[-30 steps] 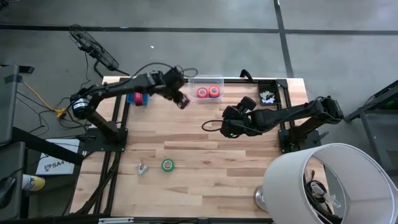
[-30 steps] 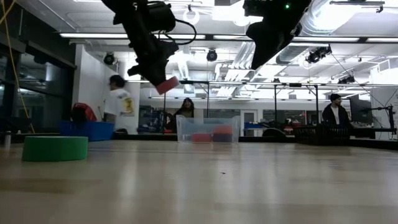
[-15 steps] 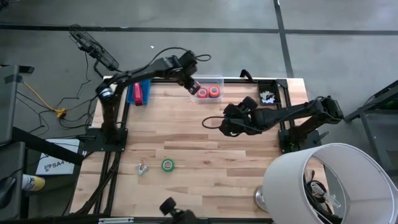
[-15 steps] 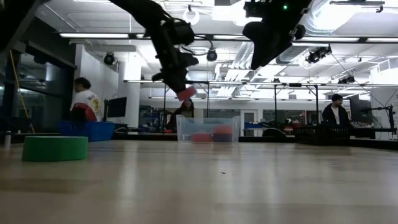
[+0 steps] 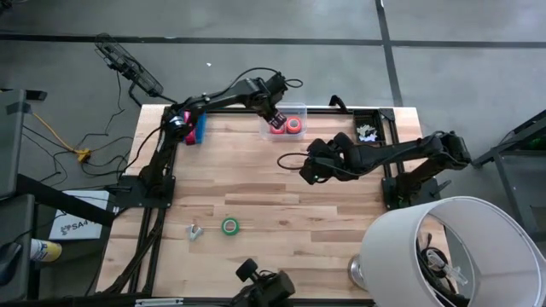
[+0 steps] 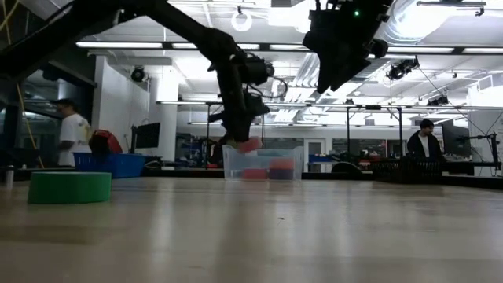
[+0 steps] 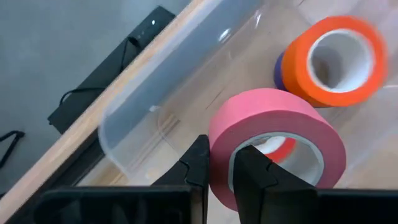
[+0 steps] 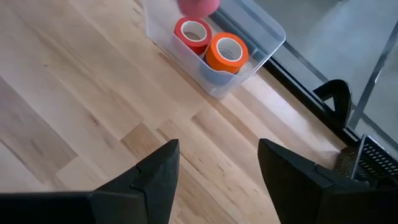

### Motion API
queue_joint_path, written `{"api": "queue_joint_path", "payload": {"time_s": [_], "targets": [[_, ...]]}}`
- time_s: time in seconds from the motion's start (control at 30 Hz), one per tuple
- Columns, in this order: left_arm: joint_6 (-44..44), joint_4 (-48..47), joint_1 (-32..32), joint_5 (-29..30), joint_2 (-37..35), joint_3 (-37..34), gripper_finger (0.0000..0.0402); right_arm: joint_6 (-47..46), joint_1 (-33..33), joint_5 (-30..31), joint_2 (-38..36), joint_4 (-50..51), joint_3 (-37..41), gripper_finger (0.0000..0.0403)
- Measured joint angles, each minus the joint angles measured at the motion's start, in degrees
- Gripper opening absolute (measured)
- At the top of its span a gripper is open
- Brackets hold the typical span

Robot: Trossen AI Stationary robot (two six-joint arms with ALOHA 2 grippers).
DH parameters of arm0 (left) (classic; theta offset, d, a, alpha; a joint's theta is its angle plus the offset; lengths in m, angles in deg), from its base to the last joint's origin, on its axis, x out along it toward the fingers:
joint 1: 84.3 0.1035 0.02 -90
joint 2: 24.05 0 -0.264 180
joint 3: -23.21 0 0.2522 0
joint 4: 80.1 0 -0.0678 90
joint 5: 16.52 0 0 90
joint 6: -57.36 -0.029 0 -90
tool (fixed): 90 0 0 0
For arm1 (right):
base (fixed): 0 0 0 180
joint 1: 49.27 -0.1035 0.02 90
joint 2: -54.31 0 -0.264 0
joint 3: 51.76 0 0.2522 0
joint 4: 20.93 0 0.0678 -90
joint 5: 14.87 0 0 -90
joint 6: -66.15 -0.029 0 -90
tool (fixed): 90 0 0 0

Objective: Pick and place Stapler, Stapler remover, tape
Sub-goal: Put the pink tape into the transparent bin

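Observation:
My left gripper [image 5: 275, 118] is shut on a pink tape roll [image 7: 273, 140], held just above the clear plastic bin [image 5: 297, 109] at the table's far edge; the low view shows the pink tape roll [image 6: 250, 145] at the bin's rim. Inside the bin stand a red roll [image 8: 193, 31] and an orange roll [image 8: 227, 53] stacked on a purple one. My right gripper [image 5: 307, 170] hangs open above the table's middle right. A green roll [image 5: 229, 226] lies flat near the near edge, beside a silvery staple remover [image 5: 194, 231]. The red stapler [image 5: 182, 128] lies in a blue tray [image 5: 200, 130], partly under the left arm. My left gripper pinches the wall of the pink roll [image 7: 221, 146], one finger [image 7: 252, 174] inside the pale core and the other finger [image 7: 198, 165] outside. The fingers come from above, slanting down. The roll is lifted clear, tilted, over the bin's left part.
A black tray [image 5: 368, 130] with silvery pieces sits at the far right corner. A large white shade [image 5: 444, 251] overhangs the near right corner. Bare wood lies in the table's middle. People move in the room behind the table in the low view.
My left gripper has carried the pink roll a short way toward the right and the far edge, and down until it hangs just over the clear bin. The right arm has kept almost still.

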Motion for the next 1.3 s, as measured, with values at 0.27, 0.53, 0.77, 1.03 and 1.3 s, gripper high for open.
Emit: {"api": "queue_joint_path", "payload": {"time_s": [0.27,0.53,0.77,1.03,1.3], "targets": [[1.05,1.24,0.00,0.19,2.34,0.25,0.0036,-0.49,0.04,-0.03,0.00,0.00,0.00,0.0209],[1.14,2.97,0.00,0.23,2.30,0.34,0.0036,-0.79,0.04,-1.35,0.00,0.00,0.00,0.0209],[1.30,2.87,0.00,0.39,2.30,0.32,0.0039,-0.80,0.04,-1.44,0.00,0.00,0.00,0.0209],[1.38,2.65,0.00,0.65,2.30,0.30,0.0106,-0.78,0.04,-2.45,0.00,0.00,0.00,0.0209],[1.18,1.79,-0.01,-2.07,2.28,1.21,0.0116,-0.65,0.04,-2.71,0.00,-0.01,0.00,0.0209]]}}
